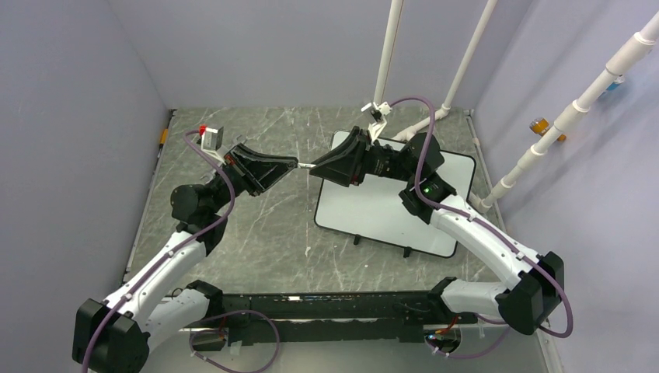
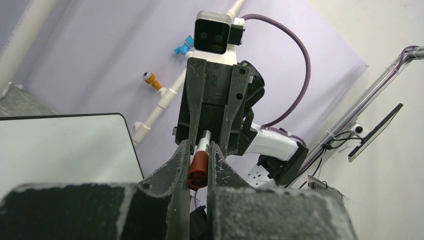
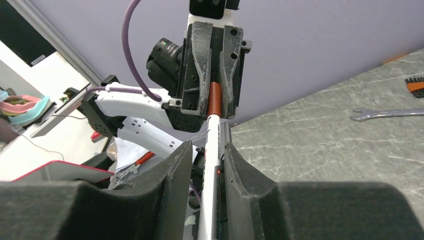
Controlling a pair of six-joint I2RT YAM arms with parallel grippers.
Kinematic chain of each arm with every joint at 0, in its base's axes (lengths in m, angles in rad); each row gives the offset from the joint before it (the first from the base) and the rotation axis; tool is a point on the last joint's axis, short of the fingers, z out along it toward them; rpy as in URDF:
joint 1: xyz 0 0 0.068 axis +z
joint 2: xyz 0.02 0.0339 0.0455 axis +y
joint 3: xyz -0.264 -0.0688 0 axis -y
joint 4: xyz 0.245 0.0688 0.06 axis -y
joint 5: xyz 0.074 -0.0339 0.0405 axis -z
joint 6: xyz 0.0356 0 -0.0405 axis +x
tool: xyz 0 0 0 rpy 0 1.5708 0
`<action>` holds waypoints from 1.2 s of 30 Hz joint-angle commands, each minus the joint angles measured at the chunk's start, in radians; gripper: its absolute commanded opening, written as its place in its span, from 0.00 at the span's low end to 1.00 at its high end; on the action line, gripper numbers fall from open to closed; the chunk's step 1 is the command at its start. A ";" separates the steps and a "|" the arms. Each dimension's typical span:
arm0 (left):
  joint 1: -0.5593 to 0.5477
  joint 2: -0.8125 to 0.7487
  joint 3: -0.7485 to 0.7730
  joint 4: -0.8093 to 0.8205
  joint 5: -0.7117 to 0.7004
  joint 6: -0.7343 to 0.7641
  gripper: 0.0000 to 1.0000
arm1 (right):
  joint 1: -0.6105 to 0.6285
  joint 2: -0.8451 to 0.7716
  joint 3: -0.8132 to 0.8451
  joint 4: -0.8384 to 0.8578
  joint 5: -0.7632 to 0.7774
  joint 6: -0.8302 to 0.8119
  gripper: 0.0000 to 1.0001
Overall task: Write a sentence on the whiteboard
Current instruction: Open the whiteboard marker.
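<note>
The whiteboard lies flat at the table's right, tilted slightly, and its surface is blank; no sentence shows on it. It also shows in the left wrist view. The two grippers meet tip to tip above the table, left of the board's far corner. My left gripper is shut on the reddish-brown cap of a marker. My right gripper is closing on the marker's white barrel. The right wrist view shows the cap between the left gripper's fingers.
A silver wrench and an orange-black tool lie on the grey marbled table. White pipes run down the back right corner. Purple walls close in the left, back and right sides.
</note>
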 commanded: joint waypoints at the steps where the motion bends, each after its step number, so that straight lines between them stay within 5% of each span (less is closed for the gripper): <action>1: -0.006 -0.001 0.019 0.005 0.003 0.023 0.00 | -0.002 0.004 0.054 0.055 -0.019 0.001 0.31; 16: -0.022 0.015 0.050 -0.037 0.009 0.068 0.00 | -0.002 0.020 0.075 -0.017 -0.032 -0.034 0.25; 36: -0.029 -0.031 0.049 -0.088 -0.041 0.126 0.00 | -0.002 0.023 0.075 -0.008 -0.045 -0.027 0.30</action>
